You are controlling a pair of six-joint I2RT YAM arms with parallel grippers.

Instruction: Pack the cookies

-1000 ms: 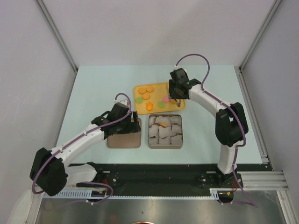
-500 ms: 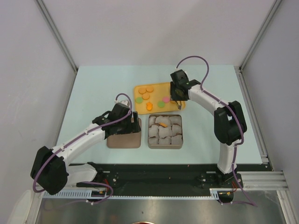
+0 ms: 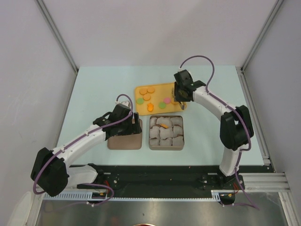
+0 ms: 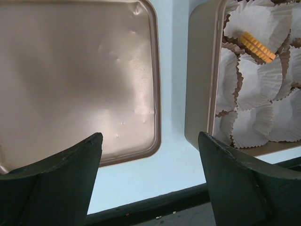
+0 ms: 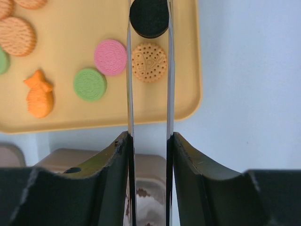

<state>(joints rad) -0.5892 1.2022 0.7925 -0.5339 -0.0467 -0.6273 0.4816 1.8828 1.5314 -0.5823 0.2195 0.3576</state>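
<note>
The cookies lie on a yellow tray [image 3: 160, 89]: orange discs [image 3: 146, 92], a pink one [image 5: 110, 57], two green ones [image 5: 90, 84], an orange shaped one [image 5: 38, 93] and a tan disc [image 5: 149, 62]. My right gripper [image 5: 148, 139] is shut on thin metal tongs [image 5: 129, 94]. The tong blades reach out over the tray's right end with the black cookie [image 5: 148, 18] between their tips. One orange cookie [image 4: 257, 46] lies in a paper cup in the tin [image 3: 166, 141]. My left gripper [image 4: 150, 141] is open and empty, low over the gap between the tin and its lid [image 4: 70, 80].
The tin is lined with crumpled white paper cups [image 4: 256, 127]. The flat bronze lid [image 3: 123, 141] lies just left of the tin. The black base rail [image 3: 160, 172] runs along the table's near edge. Grey walls enclose the table.
My right gripper has shifted slightly to the right over the tray's right end. The left arm has not moved.
</note>
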